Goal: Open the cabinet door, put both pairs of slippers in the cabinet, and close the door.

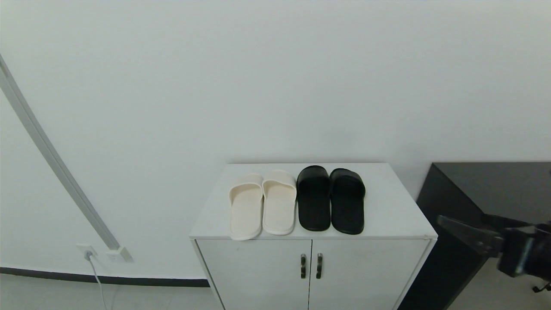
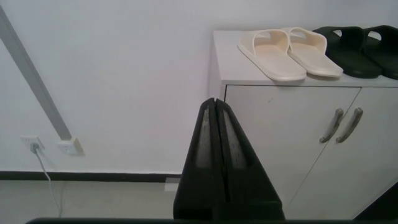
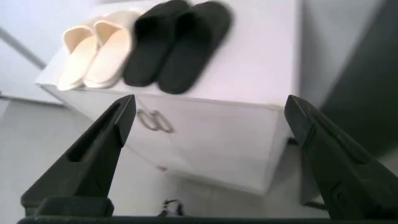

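At lower centre of the head view: white slippers (image 1: 262, 204) and black slippers (image 1: 330, 200) sit atop the shut cabinet (image 1: 387, 202) | likely light, flexible foam, so you should grip each at its strap | left hand (image 2: 216, 102) pressed together, right hand (image 3: 209, 104) spread.

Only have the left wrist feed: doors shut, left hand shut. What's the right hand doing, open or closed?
Observer: The right hand is open, fingers spread wide.
Operator: Where is it relative to the cabinet?
Observer: In the head view it sits off the right side of the cabinet, not touching it, with dark furniture behind it.
Operator: My frame cuts off the black pair. Both on top?
Observer: Yes. Both black slippers lie side by side on the top, right of the cream slippers, toes toward the wall.
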{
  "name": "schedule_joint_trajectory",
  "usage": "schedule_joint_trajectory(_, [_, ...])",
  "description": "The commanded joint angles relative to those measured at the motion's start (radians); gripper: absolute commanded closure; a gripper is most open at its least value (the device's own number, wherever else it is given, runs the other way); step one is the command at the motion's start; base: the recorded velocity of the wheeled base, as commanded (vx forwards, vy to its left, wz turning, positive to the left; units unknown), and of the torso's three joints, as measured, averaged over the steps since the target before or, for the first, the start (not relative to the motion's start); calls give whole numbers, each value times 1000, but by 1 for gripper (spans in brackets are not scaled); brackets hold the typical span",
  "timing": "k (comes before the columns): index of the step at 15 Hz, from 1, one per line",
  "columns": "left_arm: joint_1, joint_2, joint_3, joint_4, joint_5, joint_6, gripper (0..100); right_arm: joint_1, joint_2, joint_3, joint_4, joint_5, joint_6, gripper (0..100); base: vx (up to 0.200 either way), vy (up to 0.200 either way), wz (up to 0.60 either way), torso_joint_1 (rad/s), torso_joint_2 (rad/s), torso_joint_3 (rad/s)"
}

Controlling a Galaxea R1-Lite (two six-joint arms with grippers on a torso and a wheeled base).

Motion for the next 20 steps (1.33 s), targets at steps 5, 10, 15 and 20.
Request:
schedule_joint_trajectory(5, [0, 1, 0, 0, 1, -1, 100, 146, 478, -298, -50, -170, 88, 0, 0, 0, 0, 0, 0, 0])
schedule_joint_trajectory(10, [0, 1, 0, 0, -1, -1, 100, 184, 785, -485, -199, -309, 82, 0, 0, 0, 0, 0, 0, 0])
schedule_joint_trajectory(15, [0, 1, 0, 1, -1, -1, 100, 161, 952, -653, -203, -388, 79, 0, 0, 0, 0, 0, 0, 0])
schedule_joint_trajectory(20, [0, 1, 0, 1, -1, -1, 100, 103, 1052, -745, -205, -391, 42, 0, 0, 0, 0, 0, 0, 0])
